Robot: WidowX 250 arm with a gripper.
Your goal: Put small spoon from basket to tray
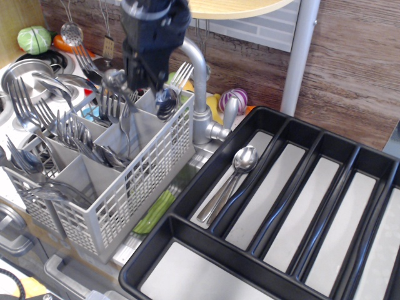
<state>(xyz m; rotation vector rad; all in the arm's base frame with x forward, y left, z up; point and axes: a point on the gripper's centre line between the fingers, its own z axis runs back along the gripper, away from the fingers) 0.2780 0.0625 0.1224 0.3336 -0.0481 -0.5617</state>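
Observation:
My gripper (132,76) is black, motion-blurred, and low over the back of the light grey basket (140,187). It is shut on a small spoon (127,128). The spoon's shiny bowl is up at the fingers and its thin handle hangs down into a middle compartment. Another spoon (165,100) stands in the basket's back compartment. Two spoons (240,164) lie in the leftmost long compartment of the glossy black tray (187,209), which fills the right and front of the view.
Several forks (62,128) stand in the basket's left compartments. A grey curved faucet (199,94) rises between basket and tray, right beside my gripper. A green item (156,212) lies below the basket. A purple onion (235,99) sits behind the faucet.

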